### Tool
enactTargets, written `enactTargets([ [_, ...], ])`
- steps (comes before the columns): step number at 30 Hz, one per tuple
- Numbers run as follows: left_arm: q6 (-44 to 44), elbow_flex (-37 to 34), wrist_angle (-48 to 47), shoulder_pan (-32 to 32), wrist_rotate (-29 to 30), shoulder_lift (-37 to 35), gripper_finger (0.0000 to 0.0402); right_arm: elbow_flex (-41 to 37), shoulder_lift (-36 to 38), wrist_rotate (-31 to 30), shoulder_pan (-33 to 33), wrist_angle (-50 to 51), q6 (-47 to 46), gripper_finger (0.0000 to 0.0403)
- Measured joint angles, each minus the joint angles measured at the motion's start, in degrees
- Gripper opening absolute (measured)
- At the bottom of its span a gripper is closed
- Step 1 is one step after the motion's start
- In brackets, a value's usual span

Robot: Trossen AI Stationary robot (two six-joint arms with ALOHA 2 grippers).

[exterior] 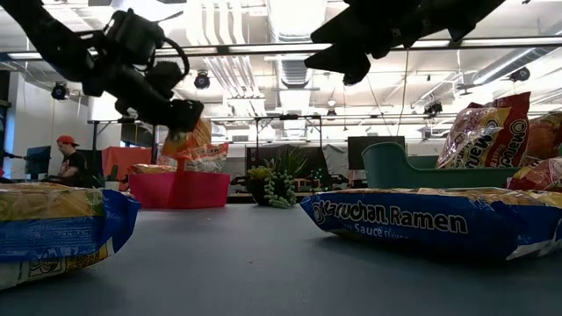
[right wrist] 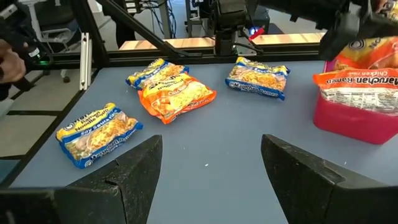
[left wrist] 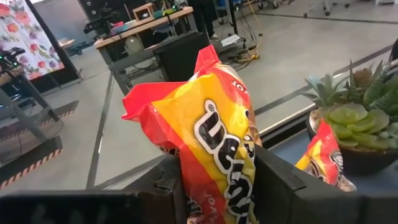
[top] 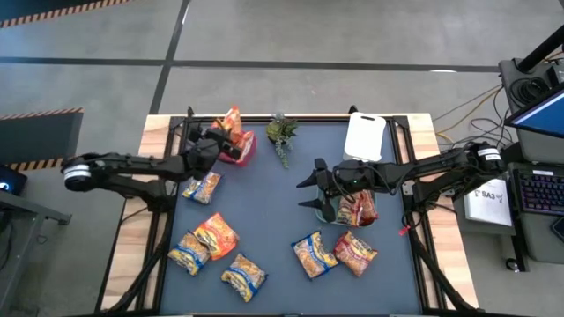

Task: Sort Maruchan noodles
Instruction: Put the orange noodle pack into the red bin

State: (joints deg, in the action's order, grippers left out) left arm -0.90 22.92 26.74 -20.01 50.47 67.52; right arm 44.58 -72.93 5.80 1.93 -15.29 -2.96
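Note:
My left gripper [top: 222,139] is shut on an orange noodle packet [top: 232,122] above the pink bin [top: 248,151] at the table's far left. The bin holds more orange packets [right wrist: 367,81]. My right gripper [top: 315,187] is open and empty above the table's middle, left of the green bin [top: 352,220], which holds red packets [exterior: 487,132]. Lying flat on the table are several yellow-and-blue packets [top: 203,187] [top: 314,255], an orange one [top: 218,234] and a red one [top: 356,253]. My left gripper pinches the orange packet between its two fingers [left wrist: 283,180] by its flat faces [left wrist: 230,180]. Most of the packet [left wrist: 211,118] sticks out past the fingertips. The fingers come from the table's left, slanting down. The packet is lifted over the pink bin [exterior: 180,189].
A small green plant [top: 282,132] stands at the far edge between the bins. A white board [top: 364,136] lies at the far right. A person [exterior: 68,158] sits in the room behind. Bare tabletop lies in the middle, under my right gripper [right wrist: 211,168].

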Motion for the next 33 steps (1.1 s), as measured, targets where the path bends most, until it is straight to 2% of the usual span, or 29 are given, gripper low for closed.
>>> enactTargets([
  [9,1.9,0.0,2.1,-0.2,4.5,7.6,0.0119,0.0,0.0,0.0,0.0,0.0,-0.7,0.0263],
  [21,3.9,0.5,2.4,-0.1,4.5,10.0,0.0123,0.0,0.0,0.0,0.0,0.0,-0.9,0.0264],
  [33,4.6,0.5,1.4,0.1,4.5,9.1,0.0185,0.0,-0.1,0.0,0.0,0.0,-1.7,0.0265],
])
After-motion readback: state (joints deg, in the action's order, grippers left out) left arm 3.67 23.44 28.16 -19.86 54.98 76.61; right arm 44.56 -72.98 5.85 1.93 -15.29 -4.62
